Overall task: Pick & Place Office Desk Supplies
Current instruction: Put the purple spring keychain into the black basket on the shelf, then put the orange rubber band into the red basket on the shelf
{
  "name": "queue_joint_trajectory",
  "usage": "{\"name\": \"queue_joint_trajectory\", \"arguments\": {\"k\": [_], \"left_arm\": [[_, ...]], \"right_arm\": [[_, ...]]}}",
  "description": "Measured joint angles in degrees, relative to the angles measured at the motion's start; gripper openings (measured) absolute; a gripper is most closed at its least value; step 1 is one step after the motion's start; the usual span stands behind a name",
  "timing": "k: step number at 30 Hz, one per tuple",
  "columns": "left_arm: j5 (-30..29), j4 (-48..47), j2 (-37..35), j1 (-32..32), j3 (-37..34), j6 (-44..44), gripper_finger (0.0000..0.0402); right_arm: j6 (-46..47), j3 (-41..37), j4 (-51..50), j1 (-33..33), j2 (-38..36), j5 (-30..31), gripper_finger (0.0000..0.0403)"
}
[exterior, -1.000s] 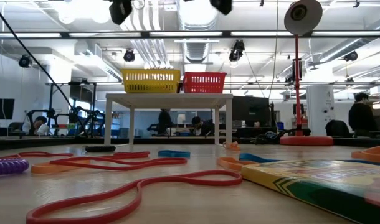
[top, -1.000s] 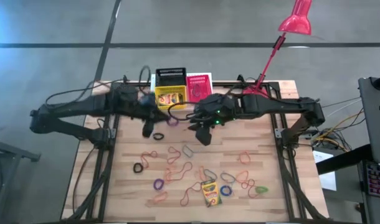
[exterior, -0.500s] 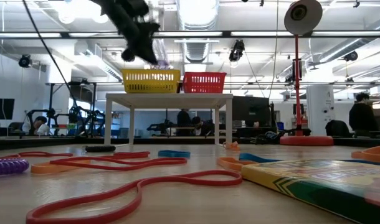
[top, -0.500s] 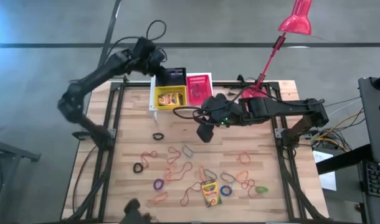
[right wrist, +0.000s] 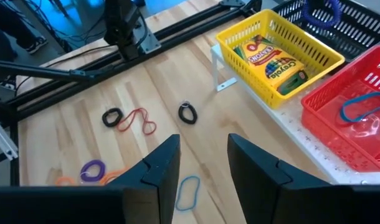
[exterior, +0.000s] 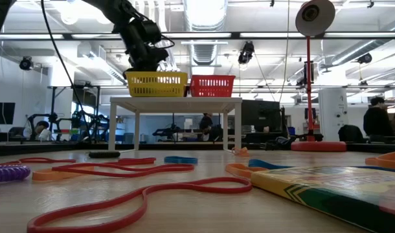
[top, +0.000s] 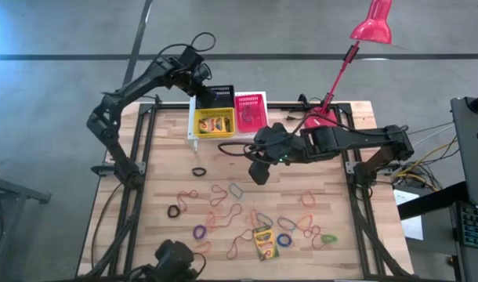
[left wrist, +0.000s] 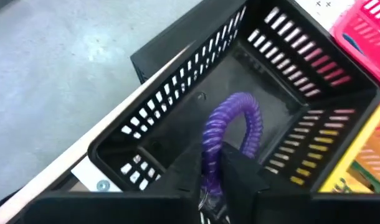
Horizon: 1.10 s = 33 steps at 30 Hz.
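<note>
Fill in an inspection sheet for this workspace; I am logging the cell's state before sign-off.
Surface: wooden table, bands scattered across it.
Job's things: yellow basket holds crayon boxes; red basket holds a blue band; black basket sits behind the yellow one; another crayon box lies on the table.
Clutter: red desk lamp; white stand under the baskets.
Grippers: left gripper over the black basket, pinching a purple coiled band; right gripper open above mid-table, empty.
Cables: black cable loops above the left arm.
Surroundings: people and desks beyond the table.
</note>
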Motion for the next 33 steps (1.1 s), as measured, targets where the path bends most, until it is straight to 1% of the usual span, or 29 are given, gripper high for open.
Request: {"name": "queue_joint_trajectory", "arguments": {"k": [6,10,15,18,21,23,27,30,33], "left_arm": [[-1.5,0.1,0.0,0.2,0.0,0.0,0.0127],[-1.7,-0.5,0.0,0.2,1.6,0.0,0.0153],[-1.4,-4.3,-2.6,-0.4,6.7,0.0,0.0157],[-1.1,-6.4,-5.5,-1.5,8.8,-0.1,0.0152],[-0.7,-7.3,-10.1,-3.2,8.9,-0.2,0.0148],[-0.7,-7.2,-13.5,-4.7,7.7,-0.2,0.0147],[-0.7,-7.0,-20.0,-8.3,3.8,-0.2,0.0147],[-0.7,-6.9,-24.2,-10.9,-0.1,-0.4,0.0147],[-0.6,-6.8,-27.6,-13.5,-4.7,-0.9,0.0147]], "right_arm": [[-0.1,0.0,-1.0,0.0,0.0,0.0,0.0127],[1.4,0.0,-2.5,0.0,0.0,0.0,0.0127],[5.2,-0.3,-8.1,1.4,0.0,0.5,0.0127],[10.0,-2.5,-13.4,3.4,-0.1,1.4,0.0127],[16.8,-6.2,-18.3,5.4,-0.2,0.6,0.0127],[21.4,-9.8,-19.6,6.3,-0.5,-2.9,0.0127],[29.6,-19.4,-17.4,6.9,-1.8,-15.2,0.013],[31.9,-26.5,-12.4,7.2,-2.4,-24.4,0.0143],[33.3,-32.8,-4.3,7.9,-2.6,-32.0,0.0164]]}}
